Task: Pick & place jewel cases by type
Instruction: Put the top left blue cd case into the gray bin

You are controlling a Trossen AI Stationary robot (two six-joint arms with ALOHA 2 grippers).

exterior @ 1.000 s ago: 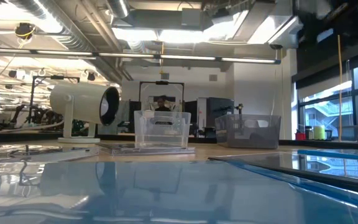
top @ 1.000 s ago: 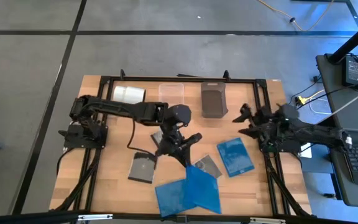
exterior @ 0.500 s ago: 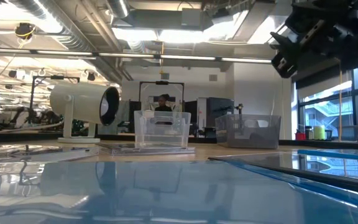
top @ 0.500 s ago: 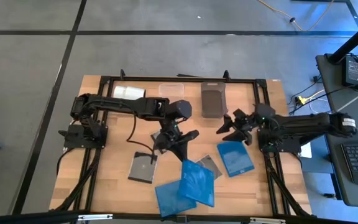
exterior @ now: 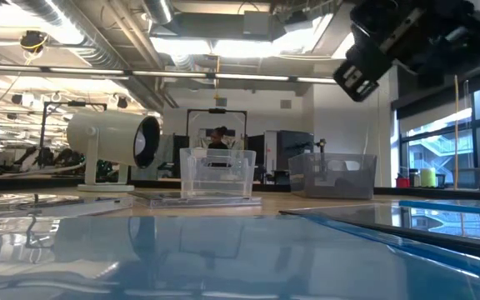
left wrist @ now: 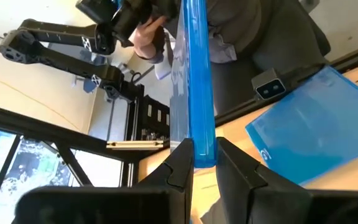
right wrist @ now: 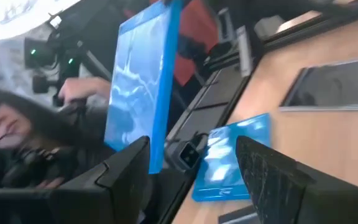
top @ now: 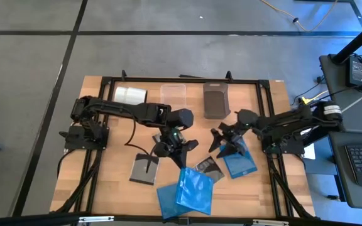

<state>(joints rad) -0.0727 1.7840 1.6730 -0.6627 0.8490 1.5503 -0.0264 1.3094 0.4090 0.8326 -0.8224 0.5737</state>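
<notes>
1. Your left gripper (top: 176,145) sits mid-bench, clamped on the edge of a blue jewel case (top: 193,189). The left wrist view shows both fingers (left wrist: 180,169) pinching that case (left wrist: 197,81) edge-on.
2. The held case hangs tilted above the near edge of the bench, overlapping a second blue case (top: 167,201) that lies flat there.
3. Your right gripper (top: 226,142) is reaching in from the right side toward the centre, jaws spread wide, holding nothing. In the right wrist view its fingers (right wrist: 129,167) frame a blue case (right wrist: 143,87) lying flat.
4. A third blue case (top: 238,159) lies flat just right of centre, partly under the right gripper.
5. A dark case with white swirl art (top: 207,167) lies flat between the held case and the third blue one.
6. Another dark case (top: 144,168) lies flat left of centre, near the left gripper.
7. I can't make out a sixth case; the left arm covers part of the bench.
8. Along the far edge: white cylinder (top: 129,95) on its side, clear bin (top: 173,92), grey bin (top: 216,99), left to right.
9. In the low view, only the right arm (exterior: 407,37) shows, top right, above the bins (exterior: 217,173).
10. A person (right wrist: 17,134) is visible beyond the bench in the right wrist view.
</notes>
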